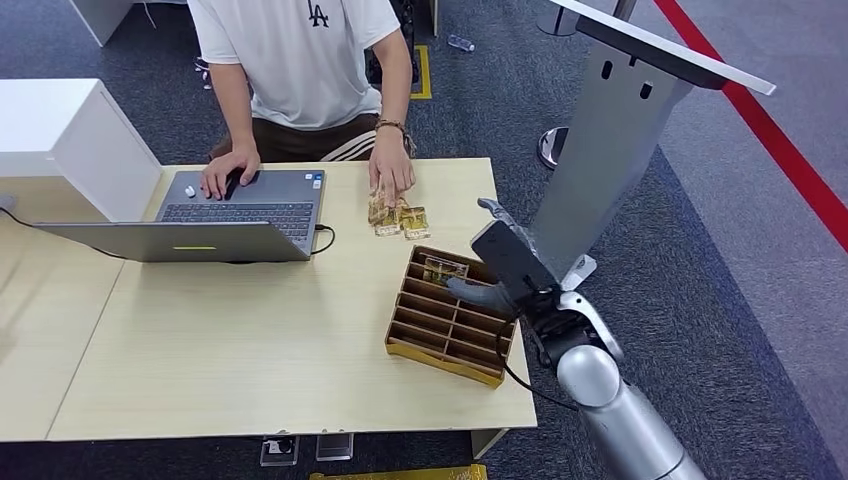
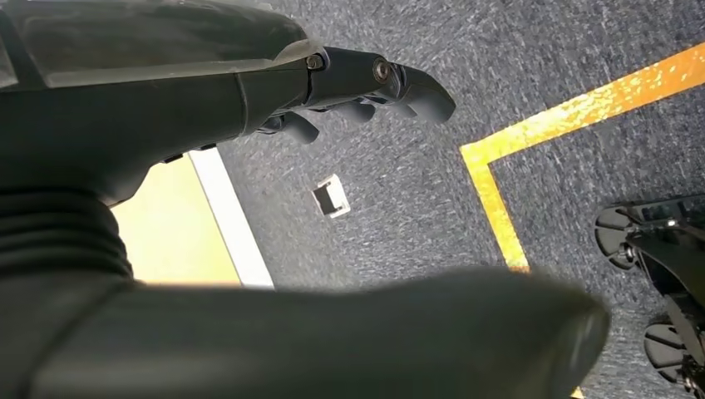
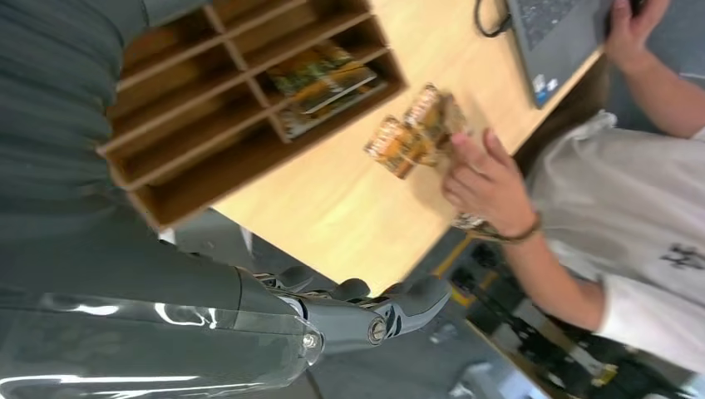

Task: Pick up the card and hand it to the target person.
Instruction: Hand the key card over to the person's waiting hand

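Right hand (image 1: 505, 268) hovers over the divided tray (image 1: 447, 316), fingers (image 3: 391, 303) spread, holding nothing | card (image 1: 444, 269) lies in a far compartment | advice: lower straight in, pinch the card's edge, avoid dividers | pale wood table (image 1: 250, 350), laptop (image 1: 215, 215), person (image 1: 300, 70) seated opposite, grey carpet.

On the table (image 1: 250, 350) a laptop (image 1: 230, 215) sits at the far left before a seated person (image 1: 300, 70), loose cards (image 1: 398, 220) lie to its right under that person's hand (image 1: 390, 178), and nearer the robot a divided box (image 1: 450, 315) holds a card (image 1: 444, 270) in a far compartment, beside the right hand (image 1: 505, 265).
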